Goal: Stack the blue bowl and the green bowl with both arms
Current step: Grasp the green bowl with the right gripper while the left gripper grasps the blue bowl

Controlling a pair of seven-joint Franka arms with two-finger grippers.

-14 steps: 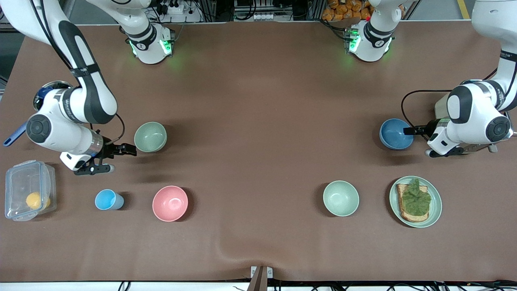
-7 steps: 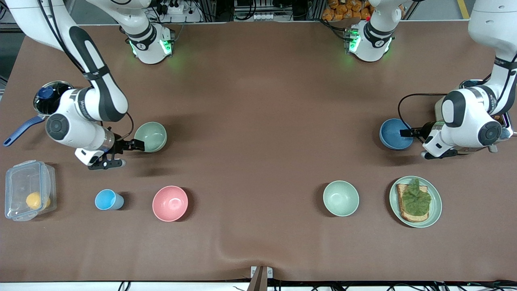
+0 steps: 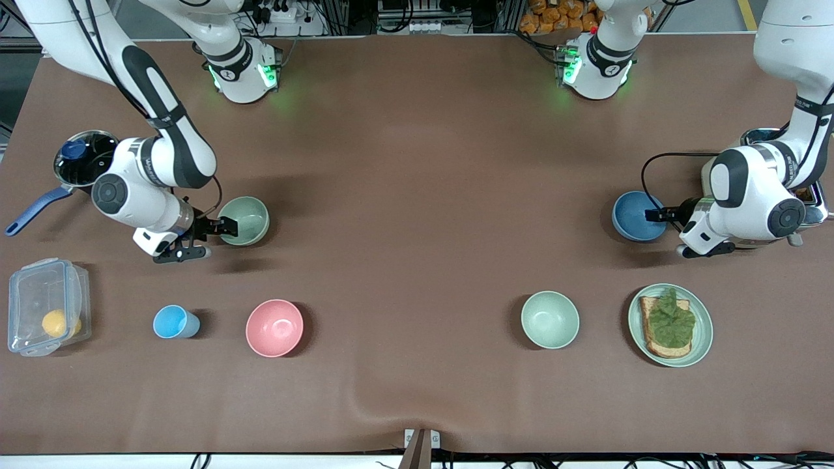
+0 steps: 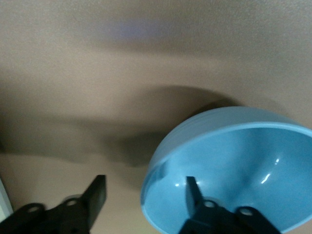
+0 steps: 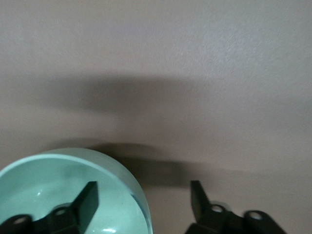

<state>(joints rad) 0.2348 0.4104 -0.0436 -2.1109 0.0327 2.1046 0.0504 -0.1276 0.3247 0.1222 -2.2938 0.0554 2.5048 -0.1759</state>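
Note:
The green bowl point(image 3: 244, 220) stands upright toward the right arm's end of the table. My right gripper point(image 3: 228, 228) is open at its rim; in the right wrist view one finger point(image 5: 83, 200) is inside the green bowl point(image 5: 48, 185) and the other outside, with the right gripper point(image 5: 144, 185) straddling the wall. The blue bowl point(image 3: 635, 215) stands toward the left arm's end. My left gripper point(image 3: 655, 215) is open over its rim, and in the left wrist view the left gripper point(image 4: 145, 180) has one finger point(image 4: 192, 192) inside the blue bowl point(image 4: 243, 161) and one outside.
Nearer the front camera stand a paler green bowl point(image 3: 550, 319), a green plate with toast point(image 3: 700, 339), a pink bowl point(image 3: 274, 327) and a light-blue cup point(image 3: 172, 322). A clear lidded box point(image 3: 47, 306) and a pot point(image 3: 81, 159) sit at the right arm's end.
The right gripper has moved in from beside the green bowl until its fingers straddle the rim. The left gripper has slid a little farther onto the blue bowl's rim.

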